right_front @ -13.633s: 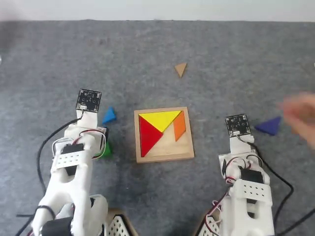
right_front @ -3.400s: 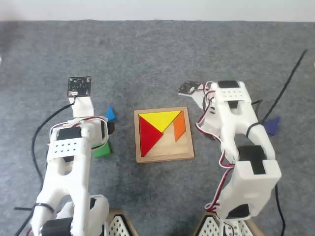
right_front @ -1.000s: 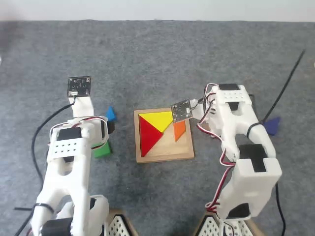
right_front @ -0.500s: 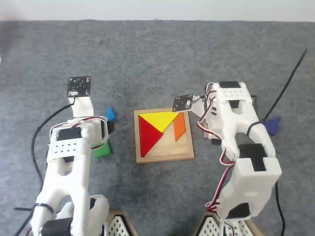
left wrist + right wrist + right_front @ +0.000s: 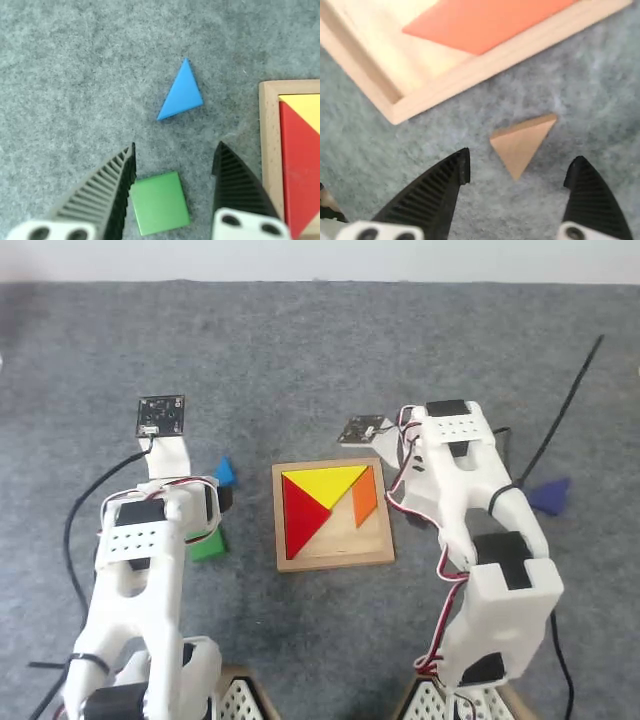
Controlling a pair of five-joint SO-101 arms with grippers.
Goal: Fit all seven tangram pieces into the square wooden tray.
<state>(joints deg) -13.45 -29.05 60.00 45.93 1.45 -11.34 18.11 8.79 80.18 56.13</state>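
Note:
The square wooden tray (image 5: 337,558) holds a yellow triangle (image 5: 325,483), a red triangle (image 5: 300,513) and an orange parallelogram (image 5: 365,496). In the right wrist view a small bare-wood triangle (image 5: 522,144) lies flat on the carpet just outside the tray's rim (image 5: 485,67), beside the orange piece (image 5: 485,22). My right gripper (image 5: 520,162) hangs open over it, one finger on each side, not touching. My left gripper (image 5: 175,150) is open above the carpet, between a green square (image 5: 159,201) and a light blue triangle (image 5: 181,94). The tray edge (image 5: 267,130) is close beside them.
A dark blue triangle (image 5: 548,496) lies on the grey carpet to the right of the right arm, near its black cable. In the high view the green square (image 5: 207,546) and the light blue triangle (image 5: 224,473) lie left of the tray, beside the left arm.
The right arm's wrist has drawn back from above the tray's far right corner toward the far side. The left arm has kept still.

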